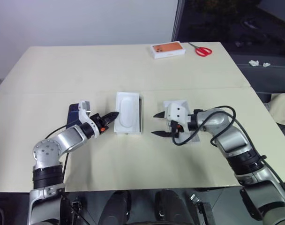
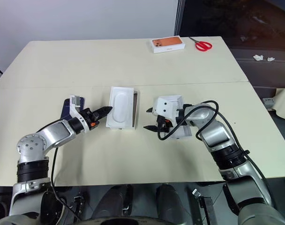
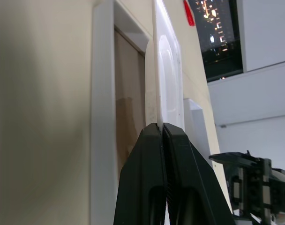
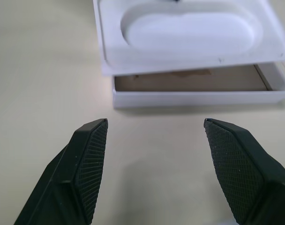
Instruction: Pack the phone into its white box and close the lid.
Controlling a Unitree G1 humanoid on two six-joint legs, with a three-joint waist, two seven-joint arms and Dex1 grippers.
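The left end effector [image 1: 113, 115] pinches the edge of the white tray [image 1: 127, 112], which lies askew over the white box [image 4: 198, 96] mid-worktop [image 1: 133, 65]. The right end effector [image 1: 159, 124] hovers empty, fingers spread wide. The phone [image 1: 74, 114] lies behind the left arm.

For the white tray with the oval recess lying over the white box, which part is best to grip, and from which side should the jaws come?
Likely its thin flat rim on the edge facing the left gripper, which already pinches it there. The white moulded tray with the oval recess sits tilted over the white cardboard box, so that edge stands clear. The recess is too wide and smooth.
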